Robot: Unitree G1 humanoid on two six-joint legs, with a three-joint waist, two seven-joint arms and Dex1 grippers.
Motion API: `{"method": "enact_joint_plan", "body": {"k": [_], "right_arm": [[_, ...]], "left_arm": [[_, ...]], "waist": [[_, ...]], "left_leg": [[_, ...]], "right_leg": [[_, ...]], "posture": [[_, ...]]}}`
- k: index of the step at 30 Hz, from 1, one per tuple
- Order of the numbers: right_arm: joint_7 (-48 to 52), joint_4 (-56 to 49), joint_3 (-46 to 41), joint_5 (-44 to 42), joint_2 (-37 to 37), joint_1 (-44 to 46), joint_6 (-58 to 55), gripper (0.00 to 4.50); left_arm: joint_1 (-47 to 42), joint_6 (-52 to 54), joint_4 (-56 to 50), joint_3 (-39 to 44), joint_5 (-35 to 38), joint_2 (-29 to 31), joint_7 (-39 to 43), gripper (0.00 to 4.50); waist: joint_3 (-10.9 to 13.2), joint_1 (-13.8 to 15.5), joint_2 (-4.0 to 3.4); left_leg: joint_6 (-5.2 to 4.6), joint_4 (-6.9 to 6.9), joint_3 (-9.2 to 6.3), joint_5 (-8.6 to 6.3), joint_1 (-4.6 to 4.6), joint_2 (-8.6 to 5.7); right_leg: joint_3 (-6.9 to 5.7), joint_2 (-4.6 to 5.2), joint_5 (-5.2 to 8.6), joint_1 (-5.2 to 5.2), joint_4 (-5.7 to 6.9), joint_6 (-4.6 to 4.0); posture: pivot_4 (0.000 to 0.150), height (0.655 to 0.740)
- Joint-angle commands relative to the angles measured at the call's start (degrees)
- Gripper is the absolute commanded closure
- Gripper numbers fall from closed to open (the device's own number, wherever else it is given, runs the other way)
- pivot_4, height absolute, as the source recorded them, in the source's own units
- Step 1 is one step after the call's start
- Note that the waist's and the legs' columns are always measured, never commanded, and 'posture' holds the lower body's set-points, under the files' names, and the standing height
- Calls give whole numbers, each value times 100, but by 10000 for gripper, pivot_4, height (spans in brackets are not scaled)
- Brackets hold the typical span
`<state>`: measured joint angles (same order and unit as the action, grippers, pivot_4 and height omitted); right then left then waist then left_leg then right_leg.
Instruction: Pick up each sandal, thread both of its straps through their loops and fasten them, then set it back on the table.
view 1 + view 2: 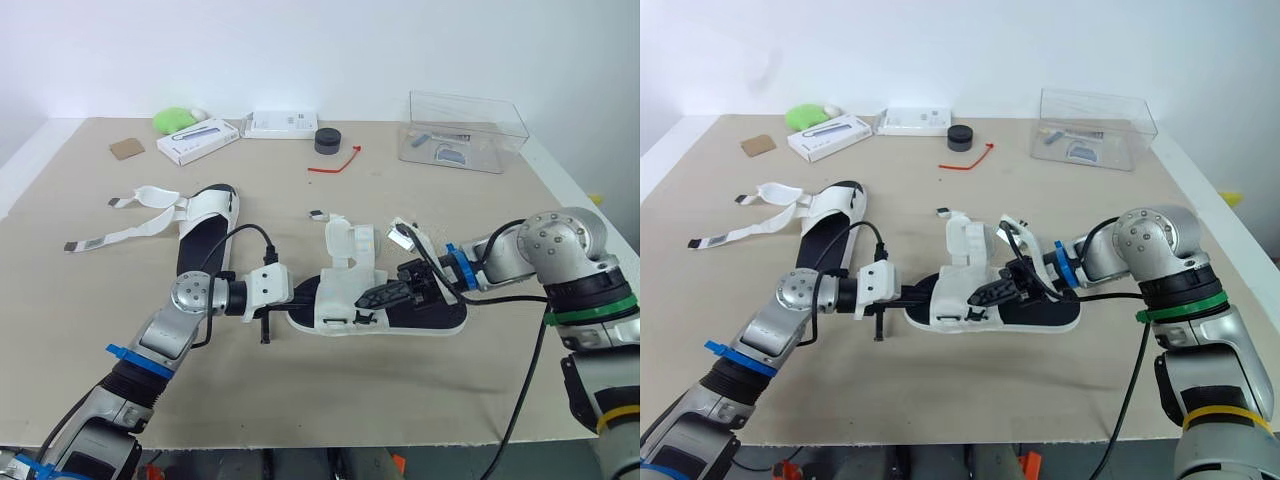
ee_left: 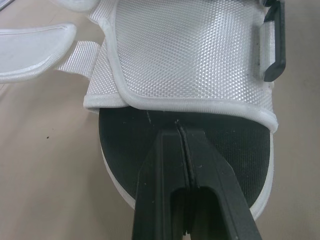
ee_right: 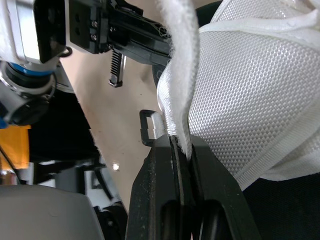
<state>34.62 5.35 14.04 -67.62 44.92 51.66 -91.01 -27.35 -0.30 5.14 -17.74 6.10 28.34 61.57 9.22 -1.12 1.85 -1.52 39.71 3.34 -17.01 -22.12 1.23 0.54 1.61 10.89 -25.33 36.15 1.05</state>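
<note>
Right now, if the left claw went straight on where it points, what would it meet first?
The white mesh upper of the sandal: the left claw, shut, lies over the black footbed with the mesh edge just ahead. Height clearance is unclear.

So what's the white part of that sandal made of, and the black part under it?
The white upper looks like woven mesh fabric, matte: a tiny criss-cross weave and a stitched border show. The black footbed looks like foam or rubber, dull and finely grained; which, I can't tell. The strap in the right gripper looks like soft, fuzzy cloth.
</note>
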Motion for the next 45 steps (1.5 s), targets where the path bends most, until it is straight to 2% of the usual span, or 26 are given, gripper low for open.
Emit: {"method": "enact_joint_plan", "body": {"k": [1,4,8,21,23,25,26,27,43,45], "right_arm": [[270,-541,-47,248,11,-177,-1,44414],[472,-832,-141,374,-10,-222,70,44414],[973,-1526,181,765,271,-318,493,44414],[1563,-1914,511,1574,418,-559,919,44414],[1556,-1879,424,1679,339,-562,1015,37477],[1599,-1820,283,1709,273,-507,1082,32796],[1624,-1794,222,1723,251,-464,1091,26146],[1648,-1752,160,1728,236,-393,1086,23519],[1489,-1052,-413,1895,-122,108,681,23519],[1428,-901,-466,1917,-226,186,631,29477]], "left_arm": [[136,62,167,-165,-258,97,37,45000],[150,74,152,-161,-253,106,34,45000],[178,91,125,-163,-251,120,38,45000],[181,100,108,-187,-260,107,20,45000],[188,101,99,-192,-259,108,23,45000],[199,100,90,-189,-266,111,33,45000],[204,99,87,-186,-269,115,41,45000],[206,98,87,-183,-271,117,46,45000],[209,94,85,-170,-298,130,47,45000],[203,91,94,-172,-301,124,48,45000]], "waist": [[-1,1,-1],[-3,0,-2],[-6,0,-7],[-21,2,-6],[-30,2,-7],[-34,2,-7],[-34,1,-7],[-34,1,-7],[-34,-1,-8],[-34,-4,-8]], "left_leg": [[0,0,0,0,-1,0],[-2,0,0,-1,-1,0],[-2,0,-4,-1,-1,1],[-2,1,-10,-2,0,1],[-2,1,-10,-1,2,1],[-2,2,-11,-1,5,1],[-2,2,-10,-1,5,1],[-2,2,-10,-1,5,1],[-2,4,-12,-1,3,2],[-2,4,-12,-1,4,2]], "right_leg": [[-1,0,0,0,0,0],[0,0,0,0,-1,1],[-3,-2,2,-1,-1,-1],[-13,-2,4,2,-1,-4],[-13,-3,4,3,-1,-4],[-15,-5,3,5,0,-4],[-15,-6,3,4,0,-5],[-16,-7,3,4,1,-5],[-16,-5,2,3,3,-7],[-16,-7,2,3,4,-8]], "posture": [[1500,7400],[1500,7400],[1500,7400],[1500,7400],[1500,7400],[1500,7400],[1500,7400],[1500,7400],[1500,7400],[1500,7400]]}}
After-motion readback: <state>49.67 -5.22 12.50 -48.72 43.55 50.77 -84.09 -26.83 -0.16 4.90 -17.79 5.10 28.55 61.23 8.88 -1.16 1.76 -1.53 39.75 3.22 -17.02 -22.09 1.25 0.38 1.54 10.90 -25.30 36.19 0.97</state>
